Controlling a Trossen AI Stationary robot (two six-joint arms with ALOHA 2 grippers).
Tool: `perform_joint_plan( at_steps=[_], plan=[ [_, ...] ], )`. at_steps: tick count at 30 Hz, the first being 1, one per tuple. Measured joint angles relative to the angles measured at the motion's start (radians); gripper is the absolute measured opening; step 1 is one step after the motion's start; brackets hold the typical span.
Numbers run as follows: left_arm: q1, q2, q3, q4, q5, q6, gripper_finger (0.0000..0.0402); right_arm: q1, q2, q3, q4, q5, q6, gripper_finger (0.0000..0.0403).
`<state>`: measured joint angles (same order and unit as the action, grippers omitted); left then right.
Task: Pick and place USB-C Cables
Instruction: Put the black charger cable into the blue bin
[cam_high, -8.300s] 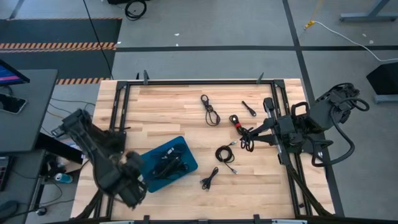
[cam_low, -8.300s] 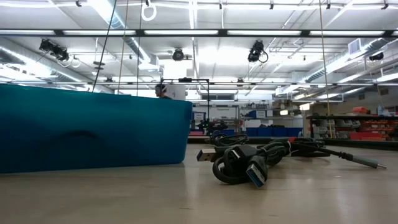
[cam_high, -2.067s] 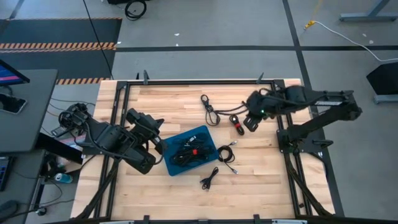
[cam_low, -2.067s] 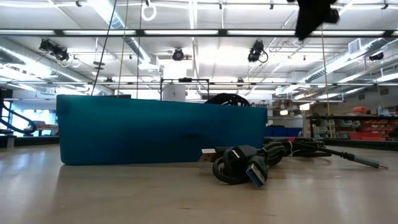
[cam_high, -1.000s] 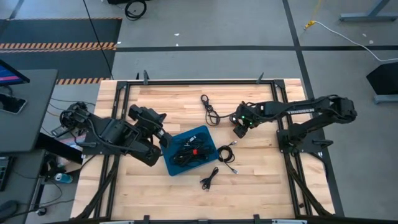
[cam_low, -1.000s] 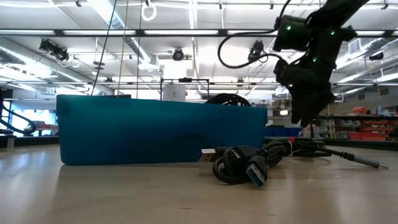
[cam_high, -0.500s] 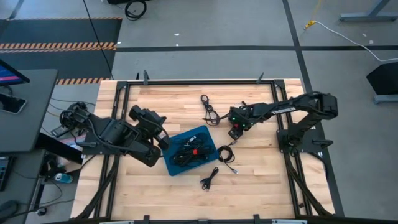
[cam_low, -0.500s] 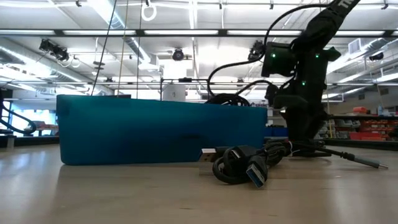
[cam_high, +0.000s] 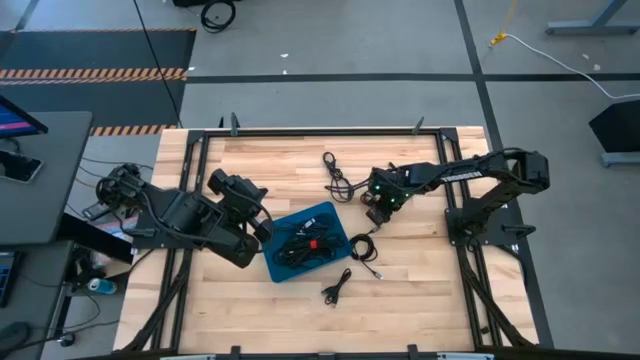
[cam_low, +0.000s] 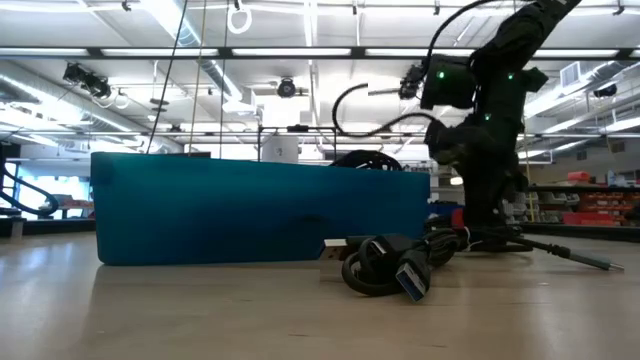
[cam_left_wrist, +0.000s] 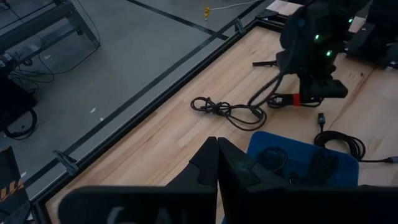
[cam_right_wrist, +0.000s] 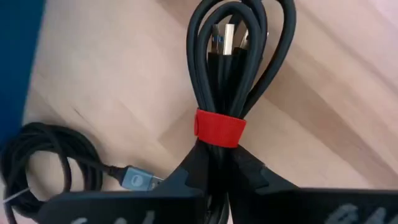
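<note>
Blue tray (cam_high: 336, 259) holding cables (cam_high: 303, 243), right gripper (cam_high: 375, 212) low beside it

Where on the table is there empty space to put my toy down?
Bare wood lies along the near edge left of the loose cable, and on the far left stretch beyond the left arm. It is crowded around the blue tray and the right gripper.

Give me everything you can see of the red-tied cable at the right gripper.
The red-tied cable is a thin black cable folded into a long bundle and cinched by a red tie. Metal plug ends show inside its loop. It is held a little above the wooden table, just beyond the blue tray. The right gripper is shut on it, fingers pinching the bundle just below the tie. Another coiled cable lies beside it, apart.
</note>
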<state>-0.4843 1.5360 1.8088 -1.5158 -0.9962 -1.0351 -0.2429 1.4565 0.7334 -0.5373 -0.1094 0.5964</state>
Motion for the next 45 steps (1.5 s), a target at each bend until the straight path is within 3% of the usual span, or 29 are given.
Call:
perform_joint_plan(
  at_steps=[8,14,18,27,37,45],
  plan=[
    [0.000,0.000,0.000,0.000,0.000,0.000,0.0005,0.056,-0.136,0.053,-0.001,-0.013,0.017,0.0032],
    [0.000,0.000,0.000,0.000,0.000,0.000,0.0005,0.099,-0.207,0.234,0.001,-0.031,-0.102,0.0032],
    [0.000,0.000,0.000,0.000,0.000,0.000,0.0005,0.114,-0.191,0.383,-0.001,-0.103,-0.193,0.0032],
    [0.000,0.000,0.000,0.000,-0.001,0.000,0.0005,0.145,-0.023,0.605,-0.071,-0.210,-0.330,0.0032],
    [0.000,0.000,0.000,0.000,-0.001,0.000,0.0005,0.219,0.223,0.617,-0.072,-0.382,-0.391,0.0032],
    [0.000,0.000,0.000,0.000,-0.001,0.000,0.0005,0.266,0.323,0.617,-0.067,-0.415,-0.436,0.0032]
  ],
)
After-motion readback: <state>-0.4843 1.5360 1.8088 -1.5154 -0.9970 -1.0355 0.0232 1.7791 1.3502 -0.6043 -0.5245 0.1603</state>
